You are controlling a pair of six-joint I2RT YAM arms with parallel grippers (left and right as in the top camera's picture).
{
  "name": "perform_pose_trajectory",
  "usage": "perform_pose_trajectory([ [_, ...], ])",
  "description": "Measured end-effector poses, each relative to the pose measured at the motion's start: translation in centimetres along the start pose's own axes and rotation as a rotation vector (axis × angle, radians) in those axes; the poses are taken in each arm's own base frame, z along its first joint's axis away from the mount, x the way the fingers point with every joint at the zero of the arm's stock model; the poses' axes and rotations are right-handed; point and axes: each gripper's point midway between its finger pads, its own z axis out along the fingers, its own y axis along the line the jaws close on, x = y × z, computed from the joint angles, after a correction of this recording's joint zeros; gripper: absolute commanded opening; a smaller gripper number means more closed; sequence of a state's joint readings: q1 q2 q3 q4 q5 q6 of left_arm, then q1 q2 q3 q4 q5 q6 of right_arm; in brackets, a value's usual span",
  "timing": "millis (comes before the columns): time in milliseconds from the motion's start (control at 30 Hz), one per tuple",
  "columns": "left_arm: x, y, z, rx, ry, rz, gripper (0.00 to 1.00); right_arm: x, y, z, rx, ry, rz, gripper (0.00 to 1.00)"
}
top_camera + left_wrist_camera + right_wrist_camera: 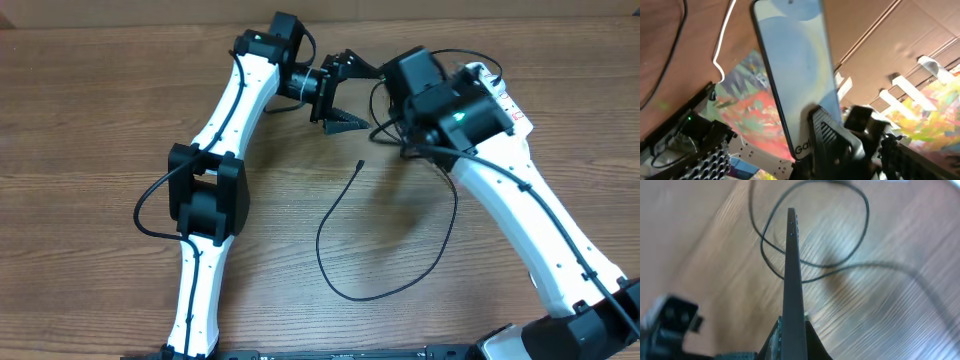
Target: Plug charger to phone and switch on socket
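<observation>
Right gripper (793, 332) is clamped tight on the phone (792, 270), thin edge up, its free end jutting clear, likely to leave room for the connector. Just beyond, the left gripper (365, 97) gapes wide, holding nothing. Farther down on the table (100, 120), the charger (319, 243) lies loose, unplugged. Socket partly in view.
</observation>
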State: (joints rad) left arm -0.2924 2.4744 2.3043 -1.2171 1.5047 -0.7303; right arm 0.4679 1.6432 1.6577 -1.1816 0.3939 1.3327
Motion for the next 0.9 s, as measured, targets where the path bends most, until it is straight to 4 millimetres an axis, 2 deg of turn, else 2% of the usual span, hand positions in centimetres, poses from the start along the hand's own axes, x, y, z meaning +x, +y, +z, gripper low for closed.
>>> perform_pose_trajectory([
  [100, -0.3, 0.0, -0.4, -0.003, -0.014, 0.015, 0.86, 0.9, 0.6, 0.1, -0.025, 0.072, 0.165, 0.04],
  [233, -0.6, 0.2, -0.5, -0.017, -0.030, 0.014, 0.84, 2.0, 2.7, -0.2, -0.098, 0.152, 0.297, 0.04],
  [367, -0.7, 0.3, -0.5, -0.023, -0.036, -0.011, 0.80, 2.4, 3.9, -0.5, -0.139, 0.193, 0.350, 0.04],
  [533, -0.8, 0.4, -0.5, -0.024, -0.039, -0.049, 0.83, 2.4, 4.7, -0.6, -0.170, 0.210, 0.381, 0.04],
  [600, -0.8, 0.4, -0.5, -0.024, -0.039, -0.072, 0.77, 2.6, 4.7, -0.7, -0.165, 0.220, 0.400, 0.04],
  [700, -0.8, 0.3, -0.5, -0.023, -0.040, -0.120, 0.59, 3.1, 4.6, -0.8, -0.156, 0.240, 0.437, 0.04],
  [767, -0.8, 0.3, -0.5, -0.022, -0.040, -0.145, 0.52, 3.4, 4.7, -0.9, -0.154, 0.252, 0.462, 0.04],
  [900, -0.8, 0.3, -0.5, -0.022, -0.041, -0.184, 0.51, 4.2, 4.8, -1.1, -0.147, 0.274, 0.508, 0.04],
])
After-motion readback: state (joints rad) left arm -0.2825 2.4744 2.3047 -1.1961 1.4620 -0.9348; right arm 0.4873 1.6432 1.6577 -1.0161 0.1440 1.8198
